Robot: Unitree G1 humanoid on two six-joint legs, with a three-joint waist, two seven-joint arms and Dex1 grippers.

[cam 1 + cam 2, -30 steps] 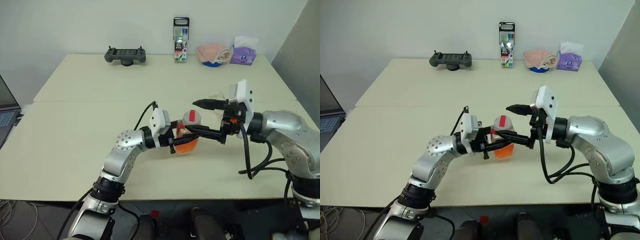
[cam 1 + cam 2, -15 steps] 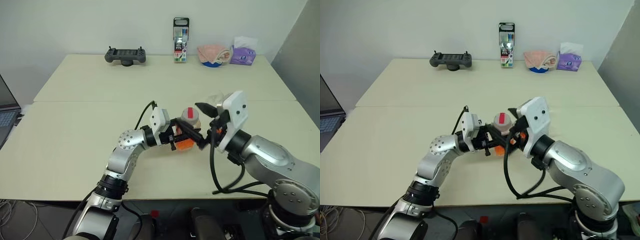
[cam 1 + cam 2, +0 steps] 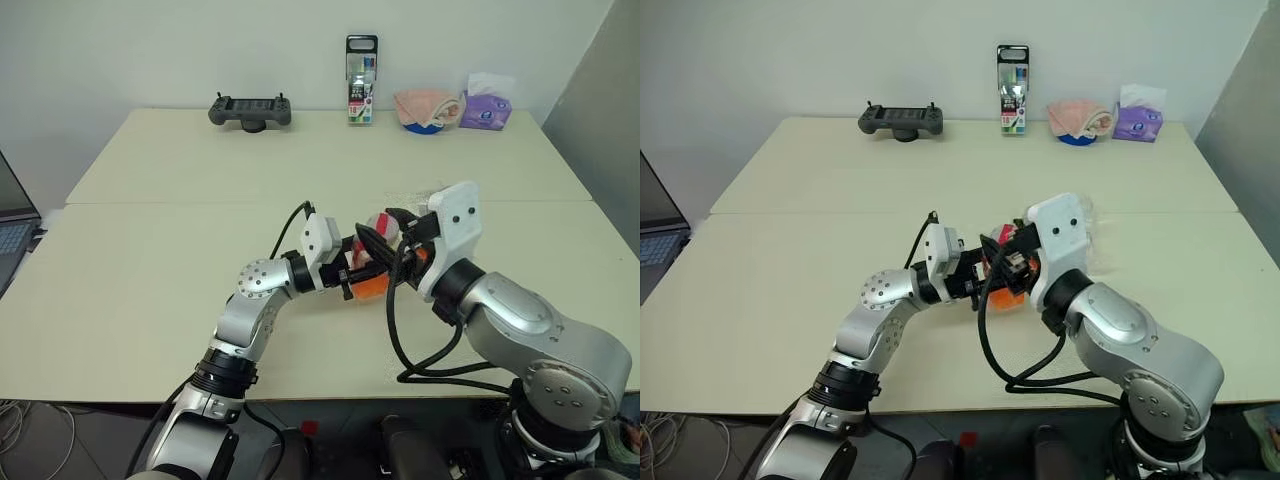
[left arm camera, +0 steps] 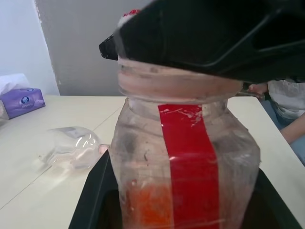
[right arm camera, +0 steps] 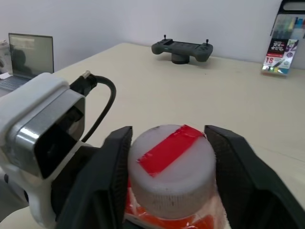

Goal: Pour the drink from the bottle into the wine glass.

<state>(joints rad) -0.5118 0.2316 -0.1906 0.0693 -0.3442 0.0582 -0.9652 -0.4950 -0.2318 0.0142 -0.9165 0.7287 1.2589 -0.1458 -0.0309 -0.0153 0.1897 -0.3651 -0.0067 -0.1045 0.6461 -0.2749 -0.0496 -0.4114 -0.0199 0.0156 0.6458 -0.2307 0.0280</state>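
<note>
The right gripper [image 5: 169,157], which a second earlier had hovered wide open with one finger above the bottle [image 4: 183,167] and one beside it, had swung in over the top and brought its two black fingers [image 5: 107,167] down on either side of the cap [image 5: 169,160]; whether they already pinched the cap or merely bracketed it could not be told, though they stood very close against its sides. The likely reading was that the cap, still in place, was about to be unscrewed, so pouring had not begun. The left gripper [image 3: 352,275] had not moved and remained clamped on the bottle's body, holding it upright above the table [image 3: 150,250] near the front middle, with the drink [image 4: 145,207] sitting low inside. The left arm reached in from the robot's left with its forearm roughly level, while the right arm had folded sharply at the elbow, its wrist bent so the hand came at the cap from the robot's right and slightly above. The wine glass [image 4: 71,148] lay on its side on the table just beyond the bottle, on the robot's right, and would seemingly need standing up before any drink could go in.
</note>
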